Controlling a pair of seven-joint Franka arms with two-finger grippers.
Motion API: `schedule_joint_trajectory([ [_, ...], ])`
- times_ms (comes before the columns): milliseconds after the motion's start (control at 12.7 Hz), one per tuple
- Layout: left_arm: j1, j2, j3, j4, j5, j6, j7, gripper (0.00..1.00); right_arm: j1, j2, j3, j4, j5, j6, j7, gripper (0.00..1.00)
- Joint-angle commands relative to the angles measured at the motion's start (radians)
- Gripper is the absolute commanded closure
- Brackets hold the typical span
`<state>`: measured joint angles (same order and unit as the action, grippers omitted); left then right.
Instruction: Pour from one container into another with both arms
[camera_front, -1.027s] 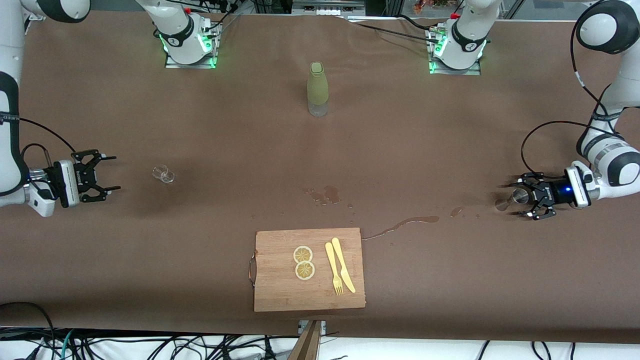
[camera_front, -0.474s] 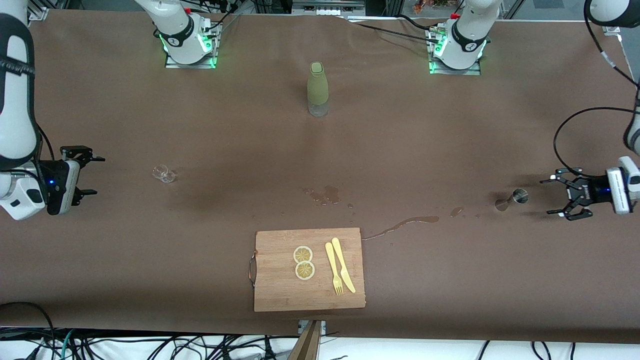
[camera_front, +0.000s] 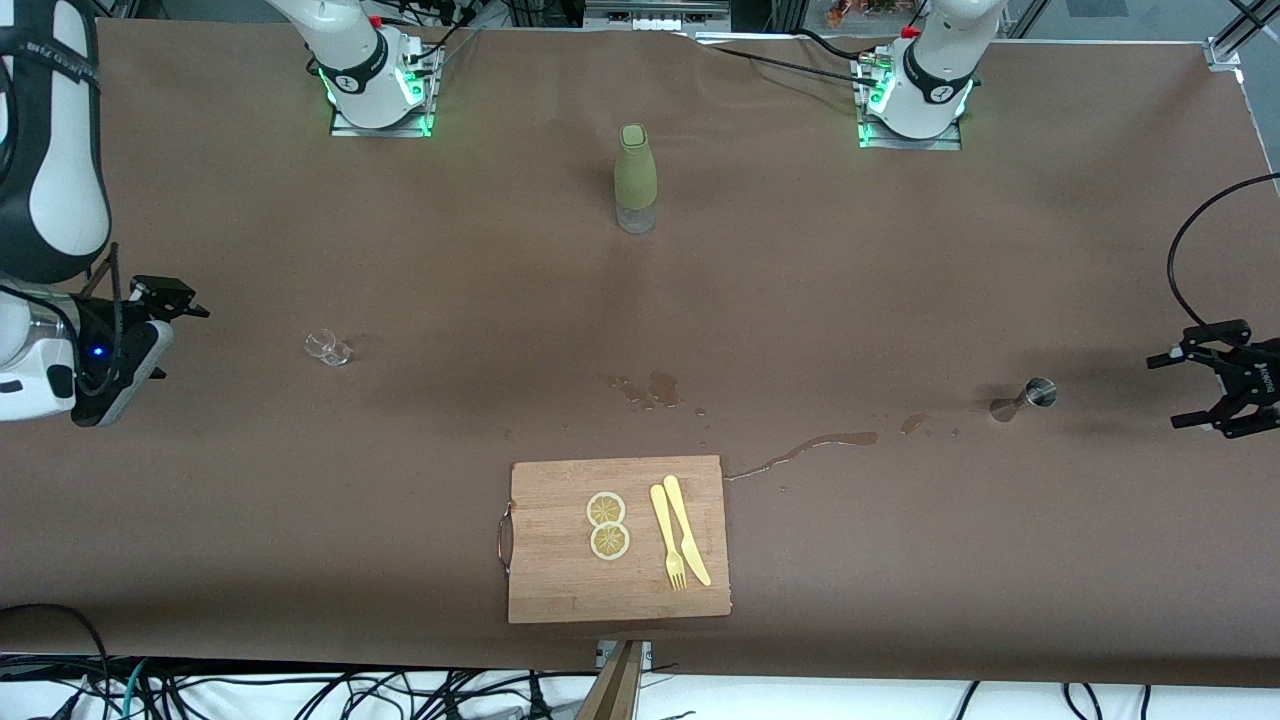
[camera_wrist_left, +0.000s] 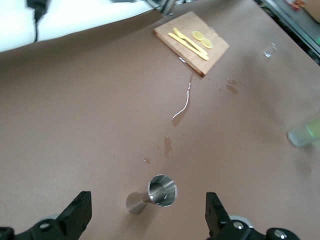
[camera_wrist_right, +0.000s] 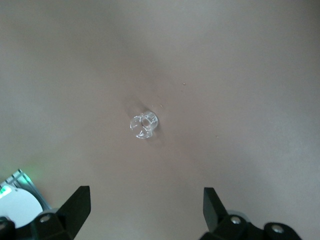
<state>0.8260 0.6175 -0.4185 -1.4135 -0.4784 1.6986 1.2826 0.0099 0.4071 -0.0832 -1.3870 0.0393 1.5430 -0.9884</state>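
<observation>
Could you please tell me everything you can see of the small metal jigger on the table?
The metal jigger is a small, shiny, steel-looking double-cone measure. It stands upright on the brown table cover, toward the left arm's end, its open mouth showing in the left wrist view. Nothing grips or touches it; it looks empty. Small wet spots and a spilled streak lie beside it, toward the cutting board.

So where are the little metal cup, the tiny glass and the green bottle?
metal cup (camera_wrist_left: 162, 190), left wrist view, on its open rim.
tiny glass (camera_wrist_right: 144, 124), right wrist view, on its middle.
green bottle (camera_front: 635, 172), front view, on its green body.
</observation>
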Motion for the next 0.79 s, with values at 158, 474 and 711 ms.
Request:
schedule_joint_trajectory([
  [158, -0.112, -0.241, -0.008, -0.09, 0.13, 0.021, -0.467, 0.0, 0.062, -0.077, 0.005, -0.061, -0.038, -0.021, 0.365, 0.0],
  [474, -0.289, -0.444, -0.005, -0.171, 0.259, 0.019, -0.958, 0.0, 0.096, -0.079, 0.008, -0.06, -0.056, -0.043, 0.571, 0.0],
  [711, -0.367, -0.562, 0.001, -0.252, 0.388, 0.018, -1.169, 0.0, 0.114, -0.089, 0.008, -0.06, -0.045, -0.049, 0.706, 0.0],
])
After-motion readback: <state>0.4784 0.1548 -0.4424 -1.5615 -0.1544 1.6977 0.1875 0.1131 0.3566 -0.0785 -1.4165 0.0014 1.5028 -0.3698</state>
